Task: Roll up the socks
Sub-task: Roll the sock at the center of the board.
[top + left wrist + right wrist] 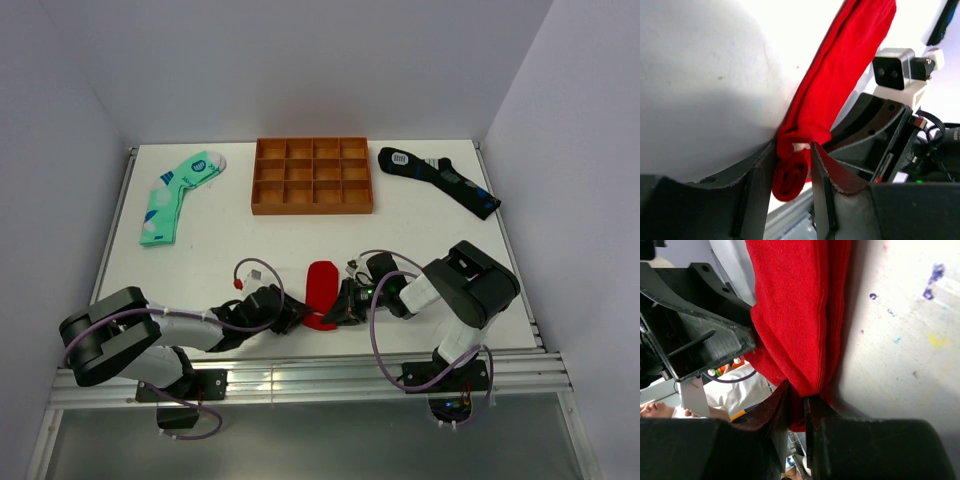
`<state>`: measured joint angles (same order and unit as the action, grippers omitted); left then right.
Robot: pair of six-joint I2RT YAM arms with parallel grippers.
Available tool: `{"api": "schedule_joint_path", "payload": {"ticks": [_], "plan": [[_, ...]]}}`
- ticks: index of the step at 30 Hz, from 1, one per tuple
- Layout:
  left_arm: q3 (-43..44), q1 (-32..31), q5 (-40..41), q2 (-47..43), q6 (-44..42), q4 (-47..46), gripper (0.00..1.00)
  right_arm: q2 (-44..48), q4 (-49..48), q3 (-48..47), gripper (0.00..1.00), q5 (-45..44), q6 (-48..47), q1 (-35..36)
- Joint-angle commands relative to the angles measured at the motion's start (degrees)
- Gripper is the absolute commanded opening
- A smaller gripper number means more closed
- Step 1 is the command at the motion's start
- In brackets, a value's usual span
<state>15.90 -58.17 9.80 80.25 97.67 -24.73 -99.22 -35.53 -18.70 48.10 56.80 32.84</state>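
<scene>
Lying lengthwise on the near middle of the white counter (220,250), the red sock (322,285) is a soft, fine-knit fabric. It is flat and tongue-shaped over its far part and bunched at its near end, where both arms meet it. The left tool (300,318) comes in from the left. In its wrist view the two dark, matte fingers of the left tool (790,165) stand on either side of a tight spiral roll at the end of the red sock (840,75), part open and not clasping it. A small white fleck shows in the folds just above the roll. The right tool (335,312) reaches in from the right. Its own view shows the right tool (796,405) with its fingers nearly pressed together, pinching a thin gathered fold of the red sock (790,305), whose knit falls in lengthwise pleats there. The counter (900,340) beside it is scuffed and flecked with small paint spots. Far left lies the mint-green sock (178,195), flat, patterned and bent at the heel. Far right lies the black sock (440,178) with blue patches, stretched out at a slant. Between them sits an orange tray (312,208), rectangular and split into a grid of square compartments.
</scene>
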Motion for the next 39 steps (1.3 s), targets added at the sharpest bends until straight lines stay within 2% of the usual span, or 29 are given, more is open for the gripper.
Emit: {"api": "schedule_joint_path", "payload": {"ticks": [1,6,10,14,19,23,28,34,39], "plan": [[-1.8,0.1,10.1,1.0,-6.3,21.8,0.42,-4.1,16.1,4.0,0.00,-11.6,0.5,-0.8],[0.0,-0.1,11.7,2.4,-10.6,23.3,0.41,-4.3,16.4,3.9,0.00,-11.5,0.4,-0.8],[-1.3,-1.0,10.9,3.9,-12.1,20.8,0.40,-4.3,16.4,3.8,0.00,-11.5,0.5,-0.8],[-5.5,-2.1,10.7,1.8,-13.2,14.3,0.48,-4.3,16.8,3.8,0.00,-11.5,0.5,-0.8],[-8.9,-2.3,12.5,-3.2,-18.6,10.5,0.50,-4.6,18.2,3.2,0.00,-11.2,0.2,-0.8],[-8.8,-3.9,16.0,-6.5,-23.8,8.2,0.48,-5.1,23.1,1.4,0.00,-9.5,-0.9,-1.2],[-9.7,-7.3,21.1,-9.8,-26.1,6.4,0.52,-6.5,28.8,-2.1,0.00,-8.1,-2.5,-2.5],[-13.9,-7.8,20.5,-13.5,-32.0,-2.0,0.55,-6.2,34.5,-5.6,0.00,-9.1,-4.1,-3.0],[-12.3,-10.4,21.7,-15.2,-39.6,-5.4,0.53,-6.2,37.3,-7.1,0.00,-9.4,-5.0,-3.1]]}}
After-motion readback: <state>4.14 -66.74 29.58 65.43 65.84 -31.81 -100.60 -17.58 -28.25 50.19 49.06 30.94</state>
